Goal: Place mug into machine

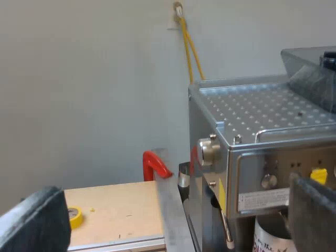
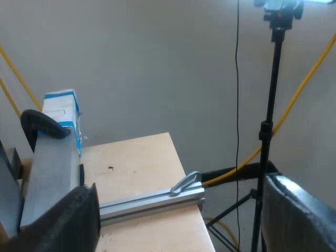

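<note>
The espresso machine (image 1: 262, 131) has a perforated metal top, with the bean hopper (image 1: 315, 73) on it. A white mug (image 1: 269, 237) with dark lettering stands under the machine's front panel, just inside one finger of my left gripper (image 1: 173, 223). That gripper is open, its fingers (image 1: 34, 223) wide apart and not touching the mug. A round metal knob (image 1: 208, 150) and a thin steam wand (image 1: 224, 226) are on the machine's side. My right gripper (image 2: 181, 223) is open above a wooden table top (image 2: 136, 163), with nothing between its fingers.
A red clamp (image 1: 155, 165) and a yellow tape roll (image 1: 75, 217) sit at a wooden board (image 1: 118, 212) beside the machine. Near my right gripper are an aluminium rail (image 2: 152, 198), a black clamp (image 2: 42, 126), a blue-and-white box (image 2: 62, 113) and a tripod stand (image 2: 268, 131).
</note>
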Robot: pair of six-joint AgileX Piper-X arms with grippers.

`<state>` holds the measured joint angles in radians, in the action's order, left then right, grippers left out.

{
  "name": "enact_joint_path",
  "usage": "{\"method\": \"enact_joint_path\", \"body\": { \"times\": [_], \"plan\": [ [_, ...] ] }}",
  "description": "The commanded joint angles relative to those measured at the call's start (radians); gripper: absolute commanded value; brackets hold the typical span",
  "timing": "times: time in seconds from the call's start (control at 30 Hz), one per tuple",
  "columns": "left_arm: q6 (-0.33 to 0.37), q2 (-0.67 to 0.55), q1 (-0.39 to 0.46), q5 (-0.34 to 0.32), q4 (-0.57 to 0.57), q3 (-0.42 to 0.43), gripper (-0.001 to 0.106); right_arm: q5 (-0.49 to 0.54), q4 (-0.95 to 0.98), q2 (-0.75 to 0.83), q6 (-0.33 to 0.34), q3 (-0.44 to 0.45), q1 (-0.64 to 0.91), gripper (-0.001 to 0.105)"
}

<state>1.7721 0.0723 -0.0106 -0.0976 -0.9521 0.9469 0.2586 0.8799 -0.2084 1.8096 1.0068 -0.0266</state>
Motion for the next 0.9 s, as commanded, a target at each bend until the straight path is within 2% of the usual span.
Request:
{"method": "enact_joint_path", "body": {
  "times": [0.03, 0.2, 0.33, 0.43, 0.63, 0.83, 0.9],
  "plan": [
    [-0.004, -0.049, -0.004, 0.02, -0.044, 0.006, 0.085, -0.002, 0.041, 0.056, 0.012, -0.003, 0.003, 0.066],
    [-0.004, -0.131, -0.004, 0.026, -0.107, 0.007, 0.085, -0.002, 0.118, 0.147, 0.012, -0.022, 0.003, 0.066],
    [-0.004, -0.199, -0.004, 0.143, -0.22, 0.003, 0.085, -0.002, 0.128, 0.269, 0.012, -0.078, 0.003, 0.066],
    [-0.004, -0.231, -0.004, 0.22, -0.274, -0.002, 0.085, 0.005, 0.16, 0.26, 0.012, -0.091, -0.003, 0.066],
    [0.019, -0.227, -0.004, 0.222, -0.258, -0.041, 0.085, -0.014, 0.078, 0.26, -0.024, -0.156, -0.003, 0.066],
    [0.03, -0.227, -0.004, 0.222, -0.196, -0.147, 0.085, -0.147, 0.019, 0.26, -0.026, -0.276, -0.003, 0.066],
    [0.03, -0.226, -0.004, 0.222, -0.183, -0.182, 0.085, -0.16, 0.016, 0.26, -0.026, -0.313, -0.003, 0.066]
  ]
}}
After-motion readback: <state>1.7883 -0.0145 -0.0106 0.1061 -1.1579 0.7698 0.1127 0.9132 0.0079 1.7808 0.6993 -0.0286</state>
